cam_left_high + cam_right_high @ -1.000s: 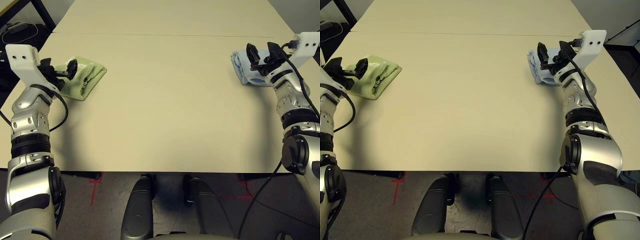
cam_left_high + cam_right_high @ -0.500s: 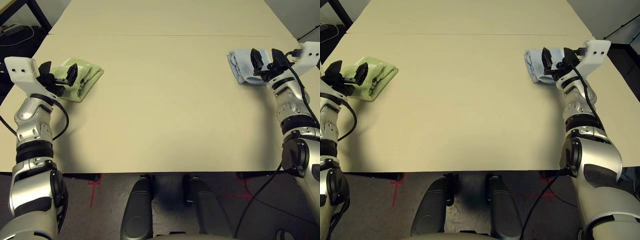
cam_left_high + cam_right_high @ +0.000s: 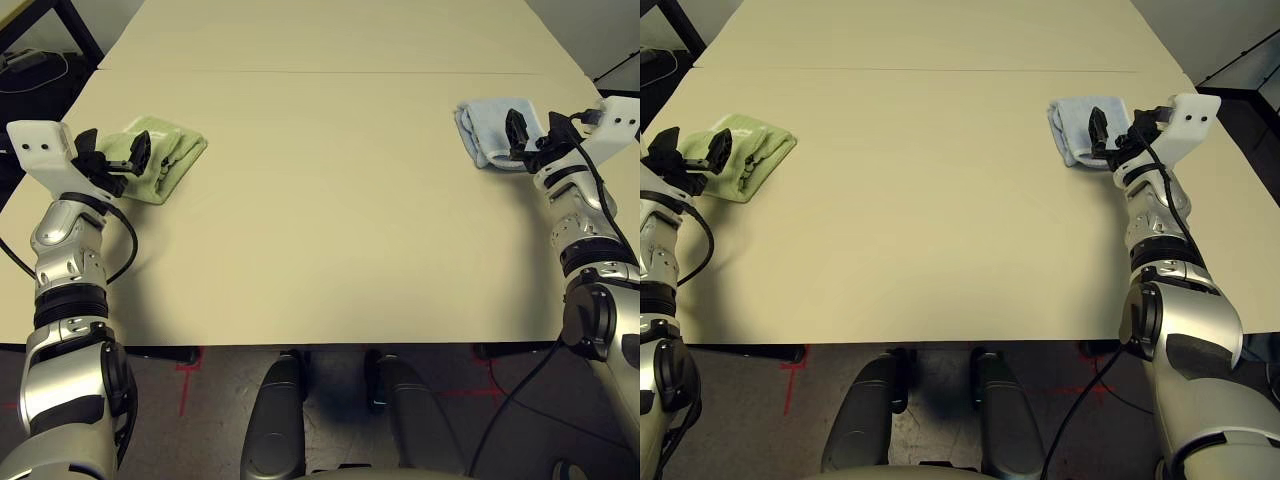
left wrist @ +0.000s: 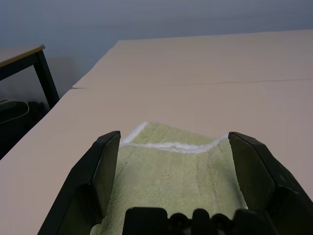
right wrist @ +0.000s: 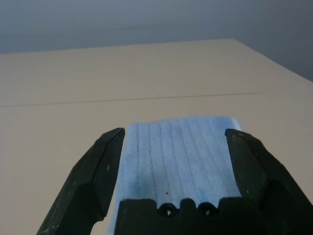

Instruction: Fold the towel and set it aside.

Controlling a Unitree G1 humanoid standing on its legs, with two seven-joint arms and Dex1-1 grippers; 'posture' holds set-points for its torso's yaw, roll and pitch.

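My green towel lies at the upper left of the head view, near the table's left edge, already bunched into a folded bundle. My left gripper hangs just over its near end with the fingers spread wide and nothing between them; in the left wrist view the terry cloth fills the gap between the two black fingers, white edging running across it. At the upper right, my right gripper stands the same way over the pale blue towel, fingers apart and empty, the blue cloth framed between them in the right wrist view.

As I judge it, the folding looks done and the green towel sits off to the side, so I am either at the end of setting it aside or about to take hold. If a grasp is next, it calls for lowering the left fingers around the bundle's near edge and closing on all the layers, so the fold does not slip open.

My fingertips hover above the cloth. The towel's near end is hidden under my left gripper, I can make out dark marks at the folds on the towel's right side, and the number of folds is hard to read.
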